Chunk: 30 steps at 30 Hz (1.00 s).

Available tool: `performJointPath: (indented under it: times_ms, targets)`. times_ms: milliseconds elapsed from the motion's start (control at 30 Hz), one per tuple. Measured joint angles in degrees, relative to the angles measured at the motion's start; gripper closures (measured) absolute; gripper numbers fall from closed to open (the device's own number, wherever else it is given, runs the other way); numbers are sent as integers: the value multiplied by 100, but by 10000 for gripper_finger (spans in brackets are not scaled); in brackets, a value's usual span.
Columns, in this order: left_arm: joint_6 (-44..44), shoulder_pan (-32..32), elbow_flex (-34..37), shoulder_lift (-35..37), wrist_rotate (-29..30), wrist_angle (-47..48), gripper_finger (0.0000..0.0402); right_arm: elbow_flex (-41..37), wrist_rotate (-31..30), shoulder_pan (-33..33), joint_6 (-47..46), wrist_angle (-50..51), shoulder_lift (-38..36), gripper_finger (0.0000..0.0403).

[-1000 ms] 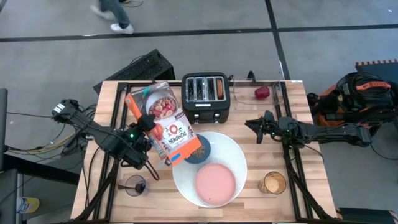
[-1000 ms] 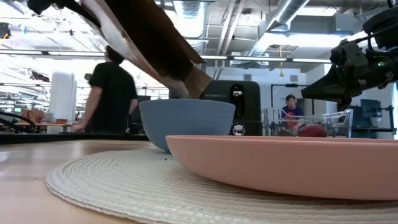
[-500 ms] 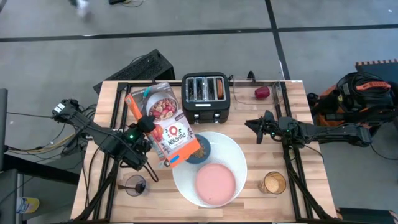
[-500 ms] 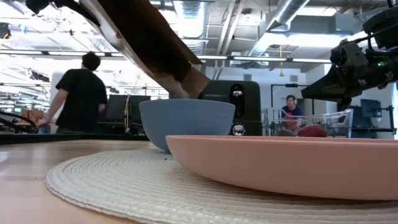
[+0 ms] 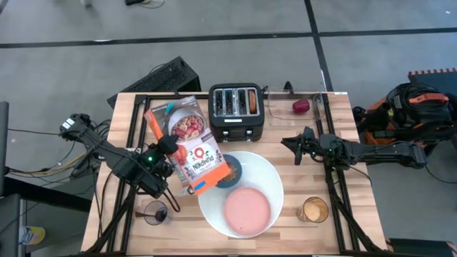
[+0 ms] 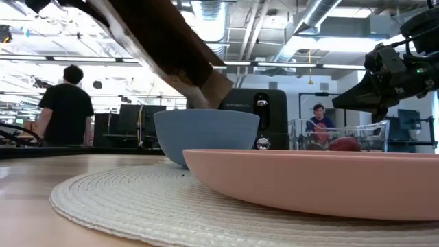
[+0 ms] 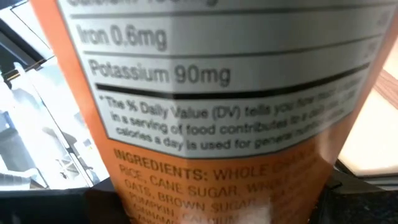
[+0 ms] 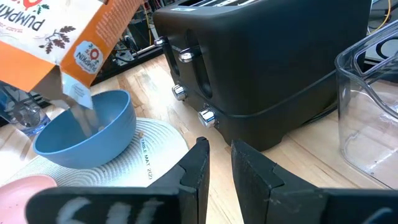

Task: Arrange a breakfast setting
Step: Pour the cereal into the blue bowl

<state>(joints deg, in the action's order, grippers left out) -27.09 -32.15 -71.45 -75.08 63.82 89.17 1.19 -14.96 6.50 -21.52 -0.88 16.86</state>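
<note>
Cereal pours in a thin stream (image 8: 79, 111) from the tilted box (image 5: 187, 145) into the blue bowl (image 8: 87, 129), and that box is clenched in my left gripper (image 5: 161, 161), which sits at the left half of the table (image 5: 300, 182) just left of the mat. In my left wrist view the box's nutrition panel (image 7: 217, 93) fills almost everything. The box leans with its open lower corner over the bowl, top end up and to the left. The bowl stands on the far left part of the round woven mat (image 5: 265, 175), and in the high view the box covers part of it (image 5: 230, 177). On the near part of the same mat lies the pink plate (image 5: 247, 210), just beside the bowl; from the low view its rim (image 6: 309, 175) stands in front of the bowl (image 6: 206, 134). The toaster (image 5: 237, 111) sits at the far edge, just behind the mat, with something brown in its rightmost slot (image 5: 253, 100). A red fruit (image 5: 300, 106) lies in a clear container at the far right. My right gripper (image 5: 288, 143) hovers right of the toaster, holding nothing, its fingers (image 8: 196, 163) close together with a narrow gap between them. A glass of amber stuff (image 5: 313, 210) stands at the near right, and a dark glass (image 5: 155, 212) at the near left. Beyond the table, a person (image 6: 65, 103) stands with back turned, and another (image 6: 319, 123) sits farther right.
</note>
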Motion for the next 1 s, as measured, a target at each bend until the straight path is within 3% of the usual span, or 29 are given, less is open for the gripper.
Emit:
performJointPath:
  times_ms: [1000]
  targets:
    - [48, 30, 22, -1, 41, -13, 186, 0, -2, 0, 0, 0, 0, 312]
